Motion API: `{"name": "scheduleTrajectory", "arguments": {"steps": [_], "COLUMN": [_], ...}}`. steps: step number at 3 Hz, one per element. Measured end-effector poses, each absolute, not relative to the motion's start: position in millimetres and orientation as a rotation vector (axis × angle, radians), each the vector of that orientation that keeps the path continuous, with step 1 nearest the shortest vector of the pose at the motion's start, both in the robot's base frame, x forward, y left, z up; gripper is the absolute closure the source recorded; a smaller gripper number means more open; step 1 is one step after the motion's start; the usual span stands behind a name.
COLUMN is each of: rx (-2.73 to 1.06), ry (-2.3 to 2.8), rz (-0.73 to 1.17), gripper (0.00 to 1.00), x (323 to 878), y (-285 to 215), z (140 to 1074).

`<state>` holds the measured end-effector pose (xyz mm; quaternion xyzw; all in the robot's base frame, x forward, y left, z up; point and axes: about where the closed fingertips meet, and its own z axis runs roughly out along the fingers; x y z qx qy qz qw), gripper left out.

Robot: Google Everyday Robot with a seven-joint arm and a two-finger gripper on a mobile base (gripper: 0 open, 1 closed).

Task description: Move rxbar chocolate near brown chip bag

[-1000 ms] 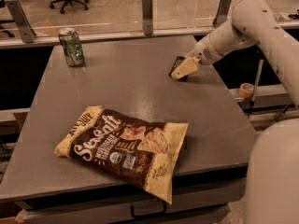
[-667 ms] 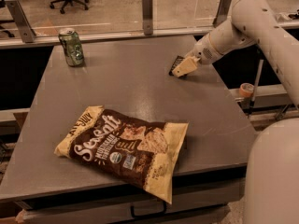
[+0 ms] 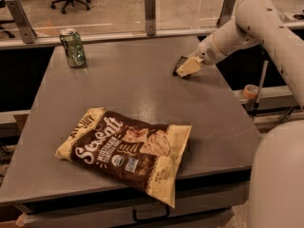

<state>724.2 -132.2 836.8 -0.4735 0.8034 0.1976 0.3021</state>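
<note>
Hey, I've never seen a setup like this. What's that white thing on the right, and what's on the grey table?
The white thing is a robot arm reaching in from the right. There is only one camera, looking down across the grey table from its near side. At the arm's tip is its grasping tool, at the far right of the table, right against a small black snack bar, the rxbar chocolate. It grips the bar. A large brown chip bag lies flat near the front edge, and a green can stands upright at the far left corner.
</note>
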Motion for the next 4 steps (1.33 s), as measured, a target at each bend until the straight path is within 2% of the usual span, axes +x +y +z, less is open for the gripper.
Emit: {"name": "scheduleTrajectory", "arguments": {"steps": [1,3,4], "rx": [-1.320,-1.362,-1.433], "ry": [1.930,1.933,1.936], "rz": [0.432,0.462,0.532], "gripper": [1.00,1.00,1.00], "x": [705,703,686], "y": [-132,-122,-101], "z": [921,912,893]}}
